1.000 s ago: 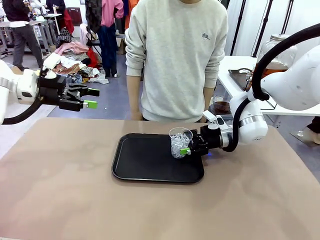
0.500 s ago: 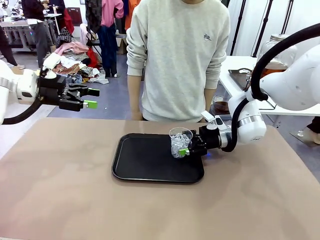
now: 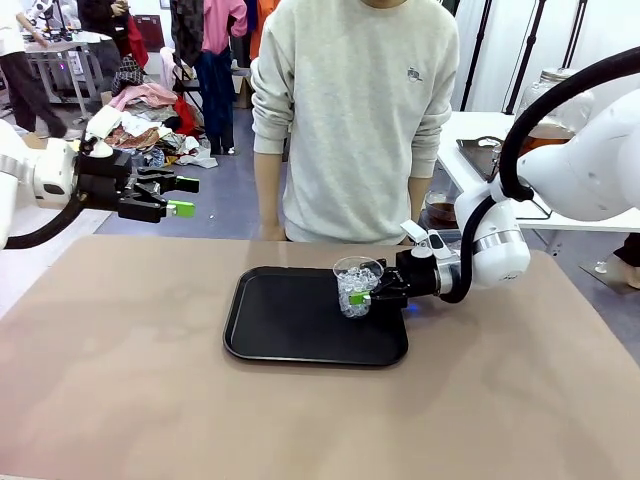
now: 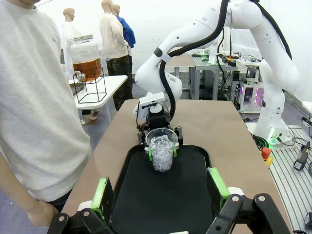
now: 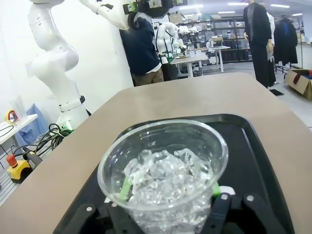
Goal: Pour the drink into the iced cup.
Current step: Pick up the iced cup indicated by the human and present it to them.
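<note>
My right fingers (image 3: 357,298) grasp the cup (image 3: 357,276) of ice on the tray (image 3: 290,330). My left fingers (image 3: 181,208) hang released, up left.

My tan worktop (image 3: 120,380) carries one black tray (image 3: 285,325), lying flat. My right tool (image 3: 360,296) reaches over the tray's far right corner.

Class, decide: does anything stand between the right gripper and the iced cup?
Nothing visible does: the right gripper has its pads against both sides of the iced cup on the black tray.
</note>
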`<state>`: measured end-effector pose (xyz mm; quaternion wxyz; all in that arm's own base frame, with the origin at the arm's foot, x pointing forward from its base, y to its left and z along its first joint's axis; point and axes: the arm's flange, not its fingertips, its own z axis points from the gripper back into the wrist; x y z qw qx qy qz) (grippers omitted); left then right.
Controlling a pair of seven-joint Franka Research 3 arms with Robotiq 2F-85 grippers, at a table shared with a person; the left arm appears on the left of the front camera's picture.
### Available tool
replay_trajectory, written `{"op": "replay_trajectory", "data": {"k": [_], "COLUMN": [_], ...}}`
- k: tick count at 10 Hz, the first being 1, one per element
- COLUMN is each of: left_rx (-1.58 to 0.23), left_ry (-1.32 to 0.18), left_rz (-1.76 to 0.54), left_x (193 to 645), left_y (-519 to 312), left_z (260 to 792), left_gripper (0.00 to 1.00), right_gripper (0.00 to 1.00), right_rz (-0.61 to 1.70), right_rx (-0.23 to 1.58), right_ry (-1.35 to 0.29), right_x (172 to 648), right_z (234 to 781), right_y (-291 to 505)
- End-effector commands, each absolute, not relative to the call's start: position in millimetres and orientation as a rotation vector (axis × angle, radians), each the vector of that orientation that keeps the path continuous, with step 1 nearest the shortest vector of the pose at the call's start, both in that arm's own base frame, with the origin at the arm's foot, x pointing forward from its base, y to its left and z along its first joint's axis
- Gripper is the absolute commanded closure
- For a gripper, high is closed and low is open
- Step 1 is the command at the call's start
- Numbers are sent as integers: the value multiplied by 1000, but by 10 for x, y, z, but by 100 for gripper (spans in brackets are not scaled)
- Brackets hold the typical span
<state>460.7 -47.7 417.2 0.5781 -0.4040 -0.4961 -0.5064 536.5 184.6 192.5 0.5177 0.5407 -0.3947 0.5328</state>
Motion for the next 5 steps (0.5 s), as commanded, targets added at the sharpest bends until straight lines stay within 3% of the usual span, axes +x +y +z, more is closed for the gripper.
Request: {"op": "replay_trajectory", "data": {"k": [1, 5], "left_rx": [-943, -943], "left_ry": [-1164, -1164], "left_rz": [-1187, -1187], "left_x": [4599, 4599], "left_y": [-475, -475], "left_z": [4183, 4183], "left_gripper": [0, 0], "right_gripper": [36, 36], "right_rz": [1241, 1224], "right_rx": [1340, 1374], "right_ry": [-953, -954], "right_x": [5448, 5443], "right_z": [1943, 2025], "right_y": [1911, 1868]}}
